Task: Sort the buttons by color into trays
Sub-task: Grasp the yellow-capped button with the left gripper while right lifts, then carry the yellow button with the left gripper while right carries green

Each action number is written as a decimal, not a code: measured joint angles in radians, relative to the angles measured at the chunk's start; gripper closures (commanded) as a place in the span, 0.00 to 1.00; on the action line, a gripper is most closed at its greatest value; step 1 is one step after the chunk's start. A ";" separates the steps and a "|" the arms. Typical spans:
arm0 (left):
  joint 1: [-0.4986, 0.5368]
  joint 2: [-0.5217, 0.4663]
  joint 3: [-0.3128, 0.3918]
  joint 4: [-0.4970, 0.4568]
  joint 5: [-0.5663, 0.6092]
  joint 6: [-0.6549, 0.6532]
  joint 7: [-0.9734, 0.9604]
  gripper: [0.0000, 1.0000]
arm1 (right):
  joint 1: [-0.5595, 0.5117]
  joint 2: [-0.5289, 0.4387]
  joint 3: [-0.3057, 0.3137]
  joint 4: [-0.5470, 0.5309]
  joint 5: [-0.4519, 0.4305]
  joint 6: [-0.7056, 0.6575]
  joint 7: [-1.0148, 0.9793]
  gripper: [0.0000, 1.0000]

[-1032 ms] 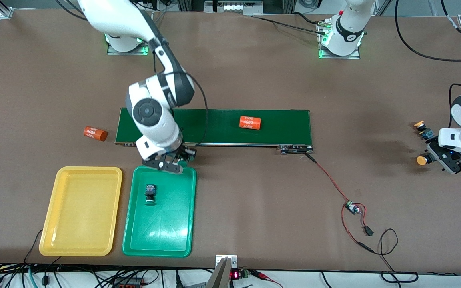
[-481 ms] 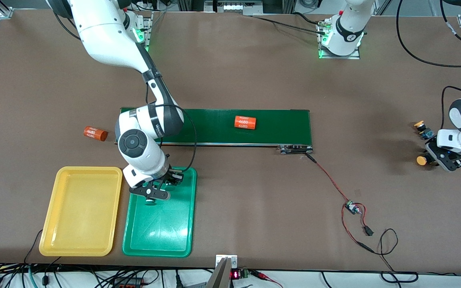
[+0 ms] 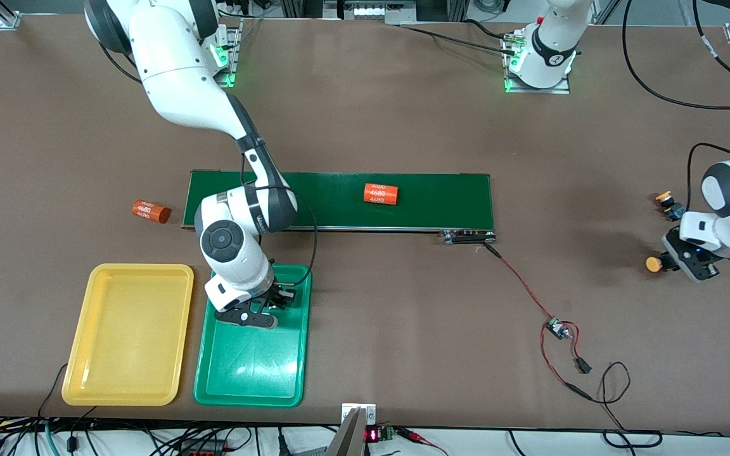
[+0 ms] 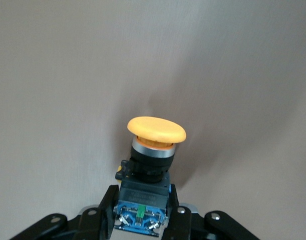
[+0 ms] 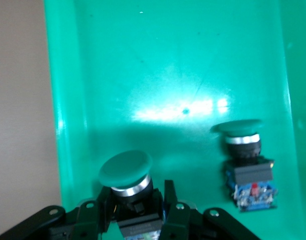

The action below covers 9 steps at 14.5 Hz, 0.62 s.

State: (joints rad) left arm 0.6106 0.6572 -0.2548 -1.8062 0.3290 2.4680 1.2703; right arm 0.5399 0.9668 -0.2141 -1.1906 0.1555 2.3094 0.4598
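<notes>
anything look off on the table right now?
One orange cylinder lies on the bare table off the belt's end, toward the right arm's end; the other rides the belt. Otherwise normal: each gripper holds a button.

The front camera looks down from high across the table [image 3: 403, 114], facing both bases. Each wrist camera peers close past its own hand; the right one shares the green tray [image 3: 276, 373] [image 5: 168, 75].
</notes>
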 measured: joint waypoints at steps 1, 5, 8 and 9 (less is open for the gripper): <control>-0.007 -0.013 -0.021 0.001 -0.001 -0.046 -0.064 0.82 | -0.010 0.002 0.000 0.001 0.000 0.000 -0.011 1.00; -0.048 -0.091 -0.089 0.004 -0.001 -0.293 -0.460 0.82 | -0.025 0.007 0.003 0.002 0.003 0.000 -0.025 0.00; -0.103 -0.139 -0.137 0.004 -0.011 -0.430 -0.764 0.82 | -0.020 0.007 0.008 0.009 0.048 0.000 -0.025 0.00; -0.122 -0.151 -0.160 0.004 -0.038 -0.475 -0.865 0.82 | -0.019 0.007 0.008 0.016 0.062 -0.001 -0.025 0.00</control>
State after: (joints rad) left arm 0.4887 0.5060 -0.4146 -1.8026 0.2907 1.9927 0.4049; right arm 0.5208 0.9736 -0.2065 -1.1748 0.2179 2.3089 0.4349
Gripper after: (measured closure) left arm 0.581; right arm 0.132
